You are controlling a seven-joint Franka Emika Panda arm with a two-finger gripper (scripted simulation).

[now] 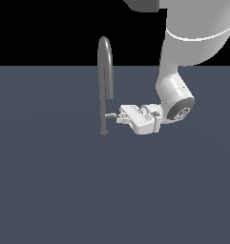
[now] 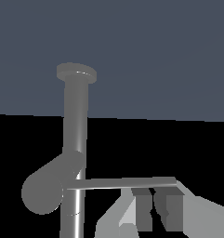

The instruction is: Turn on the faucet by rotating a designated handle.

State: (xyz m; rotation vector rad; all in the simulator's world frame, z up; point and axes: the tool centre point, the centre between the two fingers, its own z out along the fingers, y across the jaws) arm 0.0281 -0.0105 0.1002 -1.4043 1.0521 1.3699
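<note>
The faucet (image 1: 104, 71) is a tall slim grey pipe, arched over at the top, standing on a small round base. Its handle (image 1: 109, 115) is a short light-grey lever sticking out of the lower stem toward the exterior view's right. My white gripper (image 1: 118, 116) comes in level from the right, its tips at the handle's end. In the wrist view the faucet's stem (image 2: 76, 125) shows, and the handle (image 2: 122, 182) is a thin flat bar lying across my fingertips (image 2: 141, 197). The gripper (image 2: 154, 191) has its fingers close together, with nothing between them.
The faucet stands on a flat dark grey-blue floor (image 1: 54, 181). The white arm (image 1: 176, 90) comes down from the upper right of the exterior view. No other objects show.
</note>
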